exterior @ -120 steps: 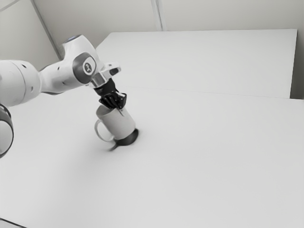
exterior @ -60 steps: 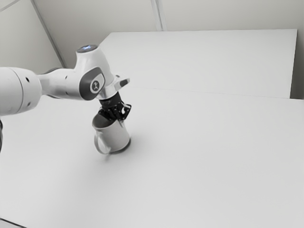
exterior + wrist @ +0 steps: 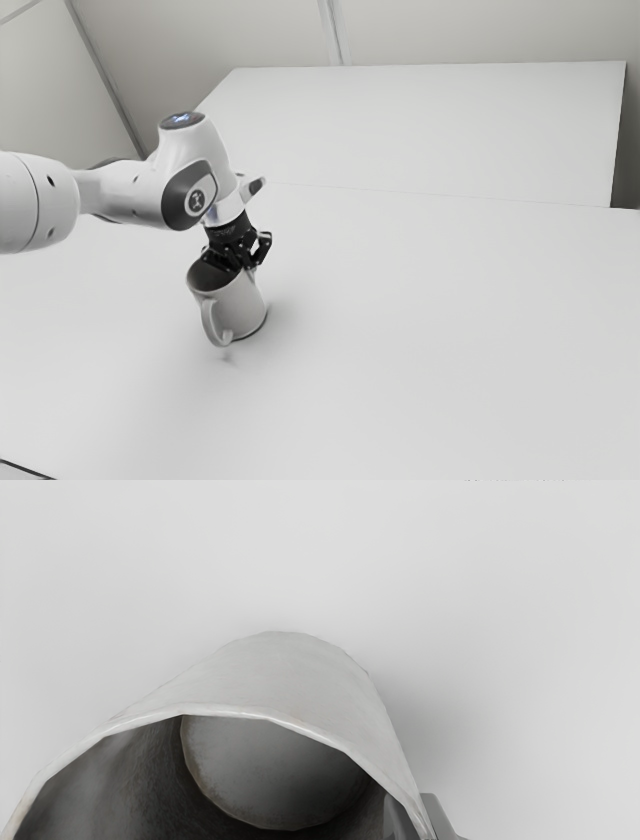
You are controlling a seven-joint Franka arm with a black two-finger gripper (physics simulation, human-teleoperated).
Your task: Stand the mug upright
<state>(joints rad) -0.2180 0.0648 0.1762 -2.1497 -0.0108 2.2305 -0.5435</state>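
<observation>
From my seat, the mug (image 3: 300,675) reads as glazed ceramic, its outer wall smooth with a soft satin sheen and its rim glossier, while the inside looks rougher, streaked and mottled down to a dull, speckled floor. I see the bench (image 3: 420,340) as smooth and matt, and the arm (image 3: 130,193) as sleek, mildly glossy plastic. The fingers (image 3: 262,246) look like dark, hard plastic or metal, with smooth grey tips in my wrist view
</observation>
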